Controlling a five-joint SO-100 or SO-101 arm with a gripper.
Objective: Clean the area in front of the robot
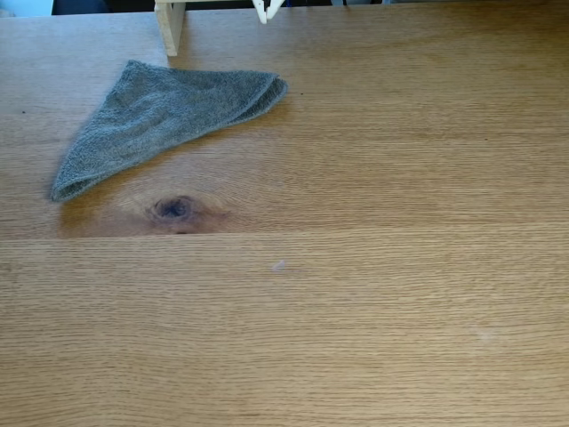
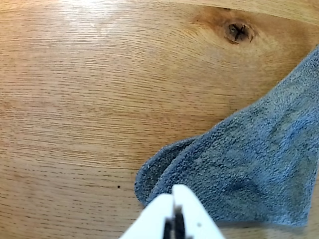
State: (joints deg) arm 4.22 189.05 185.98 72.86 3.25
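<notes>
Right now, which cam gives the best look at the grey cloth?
The fixed view: the whole grey cloth lies folded into a triangle on the tabletop, every edge visible, above the dark knot. The wrist view shows the cloth closer, with terry texture, but cropped at the right and partly covered by the claw.
</notes>
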